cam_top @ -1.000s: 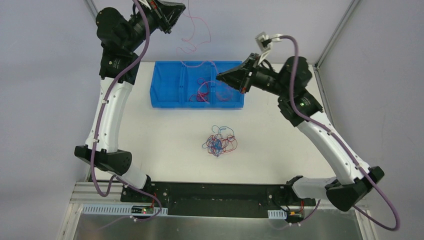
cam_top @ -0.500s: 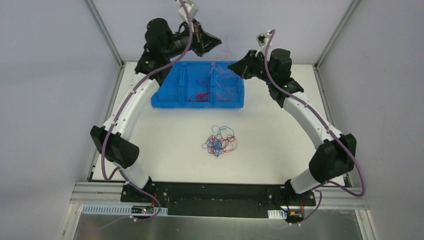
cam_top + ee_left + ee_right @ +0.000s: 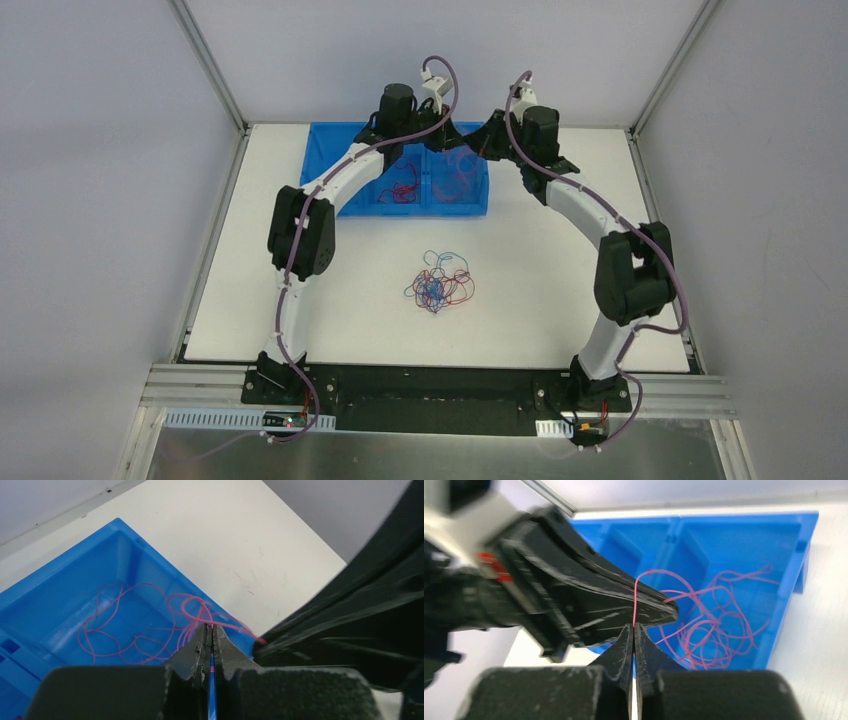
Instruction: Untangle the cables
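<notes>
A loose tangle of red and blue cables (image 3: 438, 285) lies mid-table. My left gripper (image 3: 448, 138) and right gripper (image 3: 473, 142) meet tip to tip over the right compartment of the blue bin (image 3: 325, 170). In the left wrist view my left gripper (image 3: 212, 626) is shut on a thin red cable (image 3: 125, 630) whose loops lie in the compartment below. In the right wrist view my right gripper (image 3: 634, 625) is shut on the same red cable (image 3: 714, 625), just in front of the left gripper's fingers (image 3: 624, 597).
The bin has three compartments; the middle one holds more red cable (image 3: 403, 186). The white table (image 3: 300, 300) is bounded by metal frame posts at the back corners and grey walls on both sides.
Both arms have swung down and inward from high above the bin. The grippers have come together over the right compartment, and the hanging red cable has been lowered into it.
</notes>
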Tool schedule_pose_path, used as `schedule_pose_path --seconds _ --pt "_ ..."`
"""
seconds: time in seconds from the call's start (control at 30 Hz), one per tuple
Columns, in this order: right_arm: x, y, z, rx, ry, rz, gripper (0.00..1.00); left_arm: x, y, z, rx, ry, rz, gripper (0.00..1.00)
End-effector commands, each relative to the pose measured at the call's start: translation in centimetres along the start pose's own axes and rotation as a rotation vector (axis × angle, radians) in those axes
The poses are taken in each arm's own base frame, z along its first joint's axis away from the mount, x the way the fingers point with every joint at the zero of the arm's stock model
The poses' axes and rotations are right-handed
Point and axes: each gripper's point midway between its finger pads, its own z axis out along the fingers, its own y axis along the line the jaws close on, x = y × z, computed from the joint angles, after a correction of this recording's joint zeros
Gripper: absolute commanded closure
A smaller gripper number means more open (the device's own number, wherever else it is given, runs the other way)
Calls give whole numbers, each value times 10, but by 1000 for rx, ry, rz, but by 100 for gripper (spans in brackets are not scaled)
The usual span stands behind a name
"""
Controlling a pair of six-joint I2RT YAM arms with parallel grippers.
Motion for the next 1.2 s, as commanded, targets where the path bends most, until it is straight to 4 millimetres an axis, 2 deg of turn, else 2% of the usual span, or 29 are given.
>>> schedule_pose_path --seconds 0.0,0.03,0.07,0.2,0.33,0.43,0.5,0.57,0.63,0.7,0.77,0.8,0.93,1.07,1.17 --pt "-6 -16 23 16 -42 -36 100 -46 3 4 -22 -127 155 100" --pt "-5 -19 26 19 -40 -40 100 -44 7 5 -30 -121 157 100" --pt "-2 -22 30 24 -32 -40 100 -45 10 6 -40 -122 161 95" --pt "9 -31 35 39 -4 -41 100 -64 14 -5 -82 -141 153 63" --pt "15 -29 31 28 18 -39 100 -83 13 -32 -124 -143 165 48" --pt "14 -24 26 25 28 -42 95 -95 9 -55 -149 -151 176 37" --pt "14 -20 21 21 45 -45 77 -101 4 -69 -161 -150 167 29" --pt "10 -11 11 13 62 -53 51 -102 -5 -86 -161 -129 140 22" --pt "10 -2 -3 4 86 -72 37 -104 -22 -110 -149 -119 130 14" --pt "13 6 -23 -8 122 -111 29 -97 -36 -133 -139 -105 123 13" --pt "25 16 -47 -39 190 -146 24 -84 -53 -156 -116 -77 116 13" --pt "37 21 -61 -59 249 -145 23 -72 -63 -168 -100 -55 116 13" --pt "101 43 -122 -161 520 -63 23 -1 -93 -198 -37 67 19 17" --pt "162 47 -167 -179 727 13 26 86 -124 -203 66 235 -20 23" --pt "192 42 -181 -142 812 69 31 141 -144 -203 178 360 86 24"
